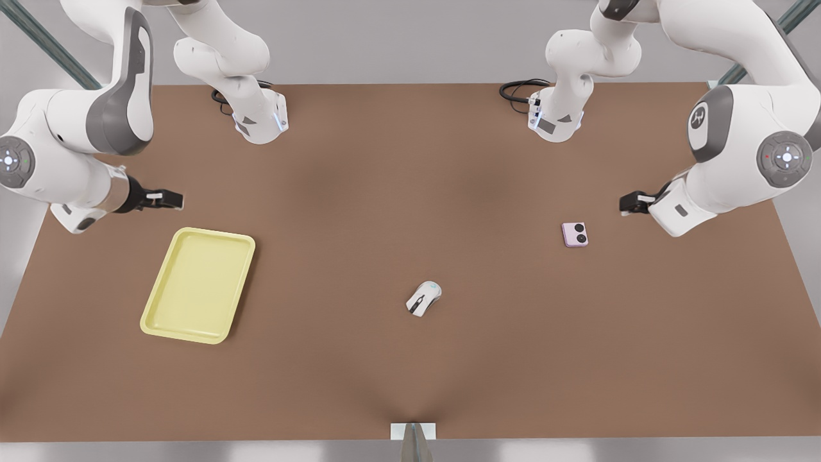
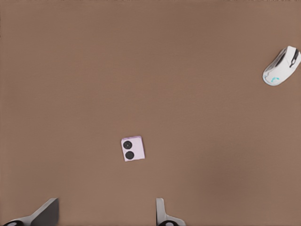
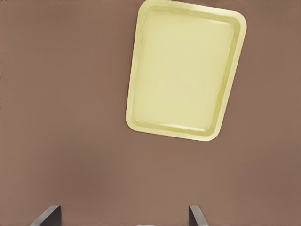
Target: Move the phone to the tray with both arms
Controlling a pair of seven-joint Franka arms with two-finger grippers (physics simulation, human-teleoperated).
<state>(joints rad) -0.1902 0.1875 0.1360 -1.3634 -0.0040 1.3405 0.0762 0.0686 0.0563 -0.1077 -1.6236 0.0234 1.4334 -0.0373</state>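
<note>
The pale pink phone (image 1: 575,234) lies flat on the brown table, its two black circles facing up, toward the front view's right. My left gripper (image 1: 625,204) hovers just beyond it on that side; in the left wrist view the phone (image 2: 132,149) sits a little ahead of the spread fingertips (image 2: 49,207), so the left gripper (image 2: 106,203) is open and holds nothing. The pale yellow tray (image 1: 159,307) rests on the front view's left. My right gripper (image 1: 174,200) hangs above the table beside the tray's far end, open and holding nothing, with the tray (image 3: 136,80) ahead of its fingers (image 3: 196,212).
A white and black computer mouse (image 1: 424,298) lies near the table's middle, between phone and tray, seen also in the left wrist view as the mouse (image 2: 281,71). The two arm bases (image 1: 260,119) stand at the far edge with black cables.
</note>
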